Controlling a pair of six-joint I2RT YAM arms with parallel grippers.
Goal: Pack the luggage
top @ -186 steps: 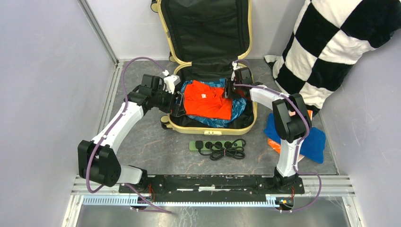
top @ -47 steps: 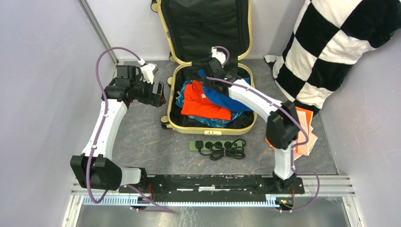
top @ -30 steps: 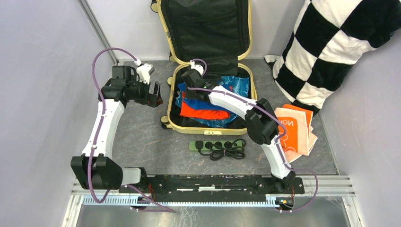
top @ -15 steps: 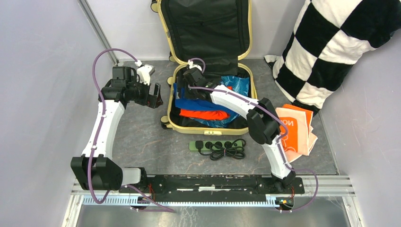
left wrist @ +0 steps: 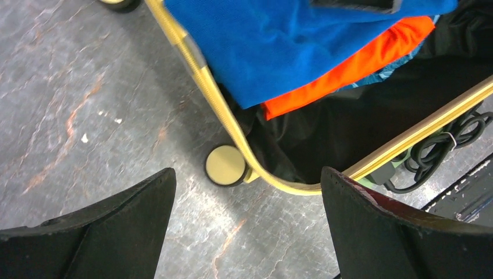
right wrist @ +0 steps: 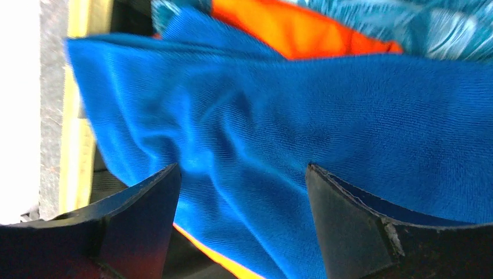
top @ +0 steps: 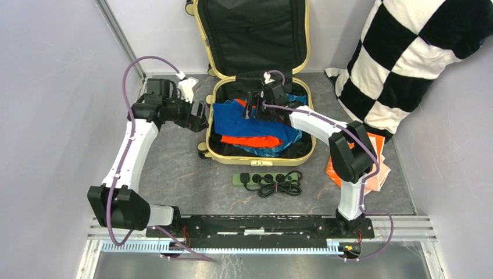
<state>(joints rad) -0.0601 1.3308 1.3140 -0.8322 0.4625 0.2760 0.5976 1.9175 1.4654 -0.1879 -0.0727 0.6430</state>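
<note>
The pale-yellow luggage (top: 261, 158) lies open on the table, its black-lined lid (top: 253, 35) standing up at the back. A blue garment (top: 247, 119) lies spread on top of an orange garment (top: 250, 141) and a teal one inside it. My right gripper (top: 253, 108) is open and empty just above the blue garment (right wrist: 325, 116). My left gripper (top: 200, 118) is open and empty beside the luggage's left rim (left wrist: 203, 81), above the table and near a yellow caster wheel (left wrist: 225, 165).
A green power strip with a coiled black cable (top: 268, 180) lies in front of the luggage. An orange folded cloth (top: 375, 165) lies at the right. The black-and-white checkered pillow (top: 418, 58) leans in the back right corner.
My right gripper carried the blue garment into the luggage, spread it over the orange one, let go and drew back to the right. My left gripper moved slightly away from the luggage's left rim.
</note>
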